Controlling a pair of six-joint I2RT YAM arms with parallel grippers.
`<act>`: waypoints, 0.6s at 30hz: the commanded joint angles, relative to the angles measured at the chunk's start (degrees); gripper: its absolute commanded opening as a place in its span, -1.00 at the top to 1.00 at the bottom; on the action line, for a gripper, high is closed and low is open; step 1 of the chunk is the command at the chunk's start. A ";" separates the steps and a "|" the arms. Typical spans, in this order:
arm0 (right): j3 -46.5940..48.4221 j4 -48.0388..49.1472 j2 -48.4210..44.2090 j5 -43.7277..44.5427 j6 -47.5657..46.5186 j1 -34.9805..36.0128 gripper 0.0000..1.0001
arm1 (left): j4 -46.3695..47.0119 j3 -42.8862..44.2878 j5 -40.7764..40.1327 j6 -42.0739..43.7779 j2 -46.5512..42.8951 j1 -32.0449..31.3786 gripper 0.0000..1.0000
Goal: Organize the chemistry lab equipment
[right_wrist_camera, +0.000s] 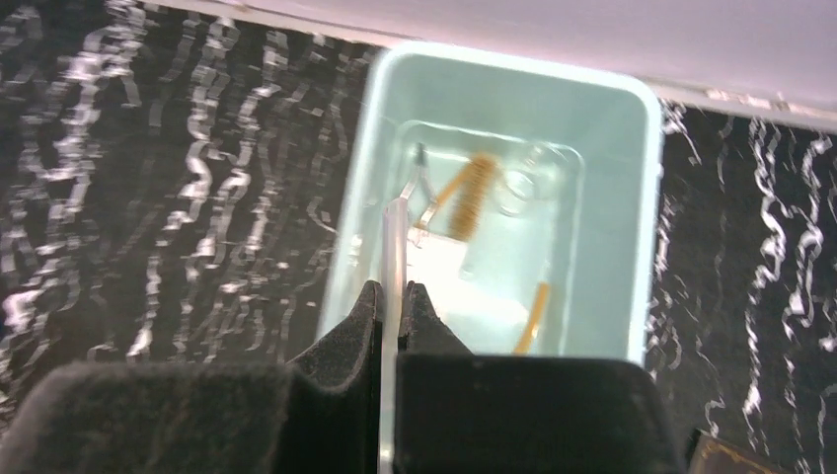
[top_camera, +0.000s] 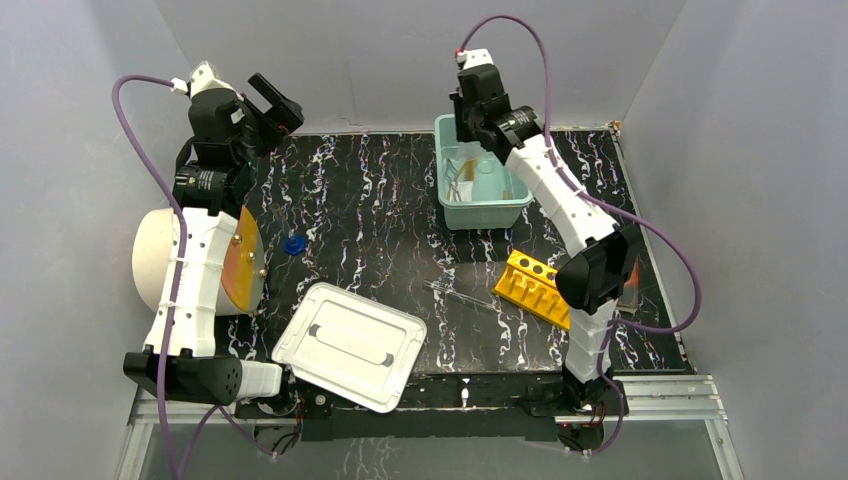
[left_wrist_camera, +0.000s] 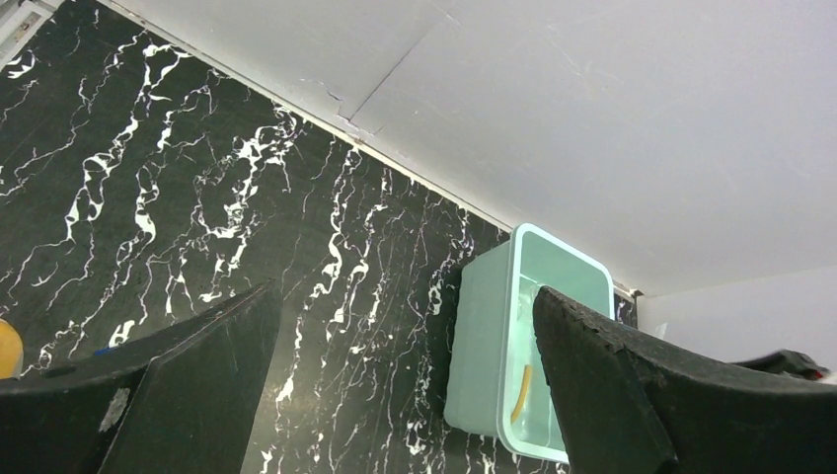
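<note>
My right gripper hangs over the teal bin, shut on a thin clear sheet that runs up between its fingers. In the bin lie metal scissors, a cork-brown stick, a tan rubber tube, a clear beaker and a white bag. On the table are a blue cap, a thin glass rod and the yellow holed rack. My left gripper is raised at the back left, open and empty, far from the bin.
A white bin lid lies flat near the front edge. A big white drum with an orange face stands beside the left arm. Grey walls close in the black marbled table on three sides.
</note>
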 commanded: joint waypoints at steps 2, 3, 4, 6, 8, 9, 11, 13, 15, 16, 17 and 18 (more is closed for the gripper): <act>-5.18 1.33 -0.28 -0.66 1.86 -5.07 0.91 | 1.51 -0.14 1.86 -0.79 -0.71 -0.25 -0.97; -6.09 1.27 0.21 -1.90 1.93 -5.69 0.91 | 1.54 -0.23 2.11 -0.88 -0.61 -0.20 -0.97; -6.93 1.14 0.93 -3.15 2.36 -6.53 0.91 | 1.57 -0.34 2.36 -1.05 -0.48 -0.20 -0.97; -8.08 0.91 2.68 -5.92 3.03 -7.57 0.93 | 1.51 -0.66 2.80 -1.31 -0.35 -0.21 -0.97; -8.60 0.69 4.99 -7.59 3.56 -7.99 0.94 | 1.56 -1.16 3.24 -1.51 -0.33 -0.22 -0.97; -8.34 0.49 6.35 -8.61 3.84 -8.11 0.95 | 1.49 -1.42 3.38 -1.60 -0.38 -0.24 -0.97; -7.49 0.47 8.94 -10.53 5.03 -8.20 0.96 | 0.92 -2.02 3.52 -1.70 -0.46 -0.20 -0.97; -5.77 0.64 11.79 -12.16 6.18 -8.39 0.97 | 0.26 -2.33 3.61 -1.70 -0.51 -0.20 -0.97; -3.31 0.91 14.87 -13.34 6.97 -8.54 0.97 | -0.68 -2.40 3.52 -1.57 -0.43 -0.20 -0.97; -2.10 1.34 16.34 -13.57 7.26 -8.60 0.97 | -1.18 -2.54 3.52 -1.44 -0.38 -0.20 -0.97; 0.16 1.27 18.58 -14.02 7.59 -8.80 0.97 | -1.49 -2.58 3.54 -1.27 -0.34 -0.24 -0.97; 2.01 0.88 20.29 -14.43 7.88 -8.94 0.97 | -1.82 -2.52 3.49 -1.19 -0.29 -0.21 -0.97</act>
